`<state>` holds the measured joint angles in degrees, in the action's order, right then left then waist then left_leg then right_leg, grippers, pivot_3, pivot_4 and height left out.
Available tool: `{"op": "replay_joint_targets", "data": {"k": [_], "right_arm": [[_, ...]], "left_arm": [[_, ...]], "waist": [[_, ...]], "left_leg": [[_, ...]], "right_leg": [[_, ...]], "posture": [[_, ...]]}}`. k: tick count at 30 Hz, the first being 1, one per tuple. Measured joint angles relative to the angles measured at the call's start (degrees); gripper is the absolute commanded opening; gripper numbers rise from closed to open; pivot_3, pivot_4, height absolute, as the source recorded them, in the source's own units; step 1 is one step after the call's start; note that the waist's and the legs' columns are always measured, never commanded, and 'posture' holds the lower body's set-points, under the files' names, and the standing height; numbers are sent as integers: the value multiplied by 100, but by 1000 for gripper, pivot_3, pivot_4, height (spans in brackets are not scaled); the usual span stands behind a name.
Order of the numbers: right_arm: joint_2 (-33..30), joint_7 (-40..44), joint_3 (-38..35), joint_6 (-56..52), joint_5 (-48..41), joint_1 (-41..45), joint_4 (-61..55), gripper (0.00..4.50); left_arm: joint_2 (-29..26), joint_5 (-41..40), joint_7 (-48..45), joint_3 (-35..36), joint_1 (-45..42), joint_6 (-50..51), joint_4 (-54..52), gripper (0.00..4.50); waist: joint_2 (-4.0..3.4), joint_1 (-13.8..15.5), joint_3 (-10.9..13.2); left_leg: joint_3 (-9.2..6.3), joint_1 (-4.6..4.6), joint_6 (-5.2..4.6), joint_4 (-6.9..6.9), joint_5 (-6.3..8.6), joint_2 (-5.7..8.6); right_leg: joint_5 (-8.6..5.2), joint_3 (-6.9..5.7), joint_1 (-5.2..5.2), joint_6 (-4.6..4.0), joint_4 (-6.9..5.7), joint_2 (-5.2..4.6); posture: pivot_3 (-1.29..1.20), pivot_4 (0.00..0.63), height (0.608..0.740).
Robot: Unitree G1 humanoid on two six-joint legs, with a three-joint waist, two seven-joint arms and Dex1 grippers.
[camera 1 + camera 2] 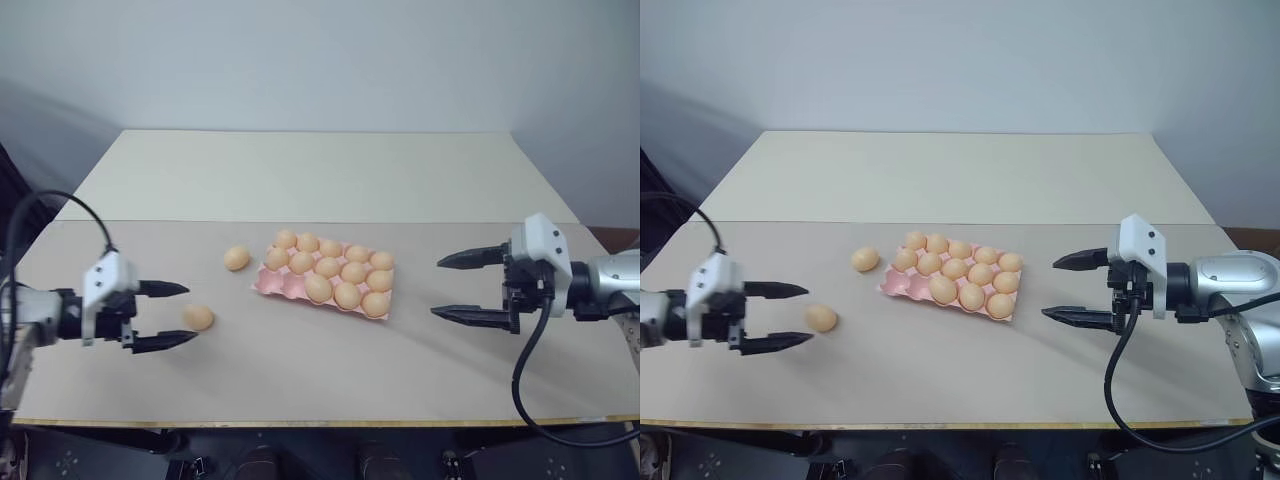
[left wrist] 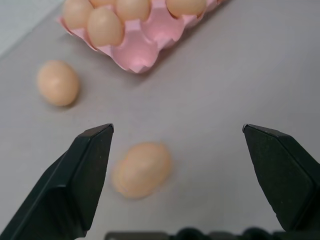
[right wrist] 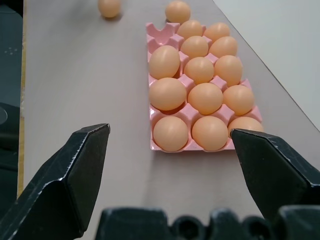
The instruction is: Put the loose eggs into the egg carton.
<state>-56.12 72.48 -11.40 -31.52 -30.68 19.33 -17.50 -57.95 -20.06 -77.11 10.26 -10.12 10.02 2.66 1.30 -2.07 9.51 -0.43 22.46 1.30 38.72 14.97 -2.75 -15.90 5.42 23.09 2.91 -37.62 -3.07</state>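
Pink moulded egg carton (image 1: 278, 284) sits mid-tabletop. Two loose tan eggs (image 1: 198, 318) lie toward the left edge. Left gripper (image 1: 179, 314) hovers released beside one; right gripper (image 1: 452, 287) hangs released near the right edge.

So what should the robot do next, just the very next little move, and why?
Probably ease the left gripper forward and down so its open fingers straddle the nearer loose egg, then close. That egg lies on the table just at the fingertips, not yet between them. The egg carton has empty cups at its left end, and a second loose egg waits farther off.
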Motion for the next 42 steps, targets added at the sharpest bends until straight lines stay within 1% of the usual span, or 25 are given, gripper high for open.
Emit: {"op": "replay_joint_targets", "data": {"k": [2,6,10,12,15,16,17,18,19,21,23,26,29,33,36,39,42], "right_arm": [[-17,-8,-7,-3,-6,-24,-60,4479],[-68,-19,-41,-32,-111,-112,-156,4479],[-123,-47,-79,-64,-221,-236,-255,4479],[-170,-64,-96,-85,-229,-265,-282,4479],[-201,-134,-156,-117,-297,-322,-347,4500],[-201,-153,-177,-122,-330,-363,-358,4500],[-204,-166,-187,-127,-340,-395,-366,4500],[-209,-177,-198,-129,-355,-424,-377,4500],[-215,-181,-208,-129,-379,-440,-387,4500],[-245,-193,-239,-129,-414,-462,-409,4500],[-255,-220,-249,-129,-436,-463,-419,4500],[-255,-253,-248,-129,-437,-463,-419,4500],[-255,-272,-248,-129,-436,-463,-418,4500],[-254,-291,-238,-128,-436,-453,-418,4500],[-252,-339,-227,-126,-432,-446,-414,4500],[-245,-405,-146,-126,-430,-398,-417,4500],[-243,-457,-98,-126,-430,-394,-418,4500]], "left_arm": [[81,396,23,-325,-210,-531,307,4500],[353,874,109,-796,-626,-1190,918,4500],[387,1335,97,-1186,-976,-1854,1465,4500],[395,1406,51,-1280,-1055,-2047,1650,4500],[394,1490,-28,-1415,-1229,-2248,1831,3917],[392,1520,-69,-1433,-1255,-2292,1864,3587],[390,1531,-116,-1460,-1286,-2370,1921,3436],[387,1539,-148,-1484,-1315,-2426,1978,3096],[383,1547,-176,-1499,-1335,-2470,2017,2874],[379,1551,-216,-1506,-1357,-2511,2093,2265],[378,1550,-230,-1506,-1376,-2515,2139,1958],[377,1506,-266,-1505,-1409,-2416,2150,1933],[469,1241,-321,-1470,-1475,-1965,2008,1933],[826,651,-292,-1338,-1703,-1186,1509,1933],[1215,338,-127,-1267,-2140,-636,1256,1933],[1629,299,-14,-1349,-2647,-482,1272,1933],[1991,427,40,-1515,-2993,-500,1552,1933]], "waist": [[0,0,0],[0,-5,0],[0,-16,0],[0,-21,0],[0,-12,0],[0,-12,-1],[-1,-14,-1],[-1,-16,-1],[-1,-19,-1],[-1,-23,-1],[-1,-24,-1],[-1,-22,-1],[-1,-20,-1],[-1,27,-1],[0,75,-1],[0,115,-2],[0,117,-2]], "left_leg": [[0,-1,0,0,0,0],[0,1,0,2,0,0],[1,0,0,1,0,1],[1,0,0,2,0,1],[1,-4,0,2,0,1],[0,-4,0,2,0,1],[0,-5,0,2,0,1],[1,-6,0,3,0,1],[1,-6,-1,3,0,1],[1,-7,-1,3,0,1],[1,-7,-1,4,0,1],[1,-6,-1,4,0,1],[0,-3,-1,5,0,1],[-2,3,-1,12,0,1],[-3,2,-1,15,0,2],[-3,2,-1,17,-1,4],[-3,2,-2,16,0,6]], "right_leg": [[0,0,-1,0,0,0],[0,1,0,0,-1,0],[0,2,-1,0,-2,0],[0,2,-1,0,-3,0],[0,2,-4,0,-6,0],[0,2,-5,1,-6,0],[0,2,-6,1,-7,0],[0,3,-5,0,-8,0],[0,3,-6,1,-9,0],[0,3,-5,1,-11,1],[0,3,-5,1,-11,1],[0,3,-5,1,-10,0],[0,3,-4,1,-10,0],[0,0,-4,2,-10,0],[0,0,-5,2,-11,1],[1,0,-7,3,-11,1],[0,2,-6,3,-6,1]], "posture": [[0,150,740],[0,150,740],[0,150,740],[0,150,740],[0,150,740],[0,150,740],[0,150,740],[0,150,740],[0,150,740],[0,150,740],[0,150,740],[0,150,740],[0,150,740],[0,150,740],[0,150,740],[0,150,740],[0,150,740]]}}
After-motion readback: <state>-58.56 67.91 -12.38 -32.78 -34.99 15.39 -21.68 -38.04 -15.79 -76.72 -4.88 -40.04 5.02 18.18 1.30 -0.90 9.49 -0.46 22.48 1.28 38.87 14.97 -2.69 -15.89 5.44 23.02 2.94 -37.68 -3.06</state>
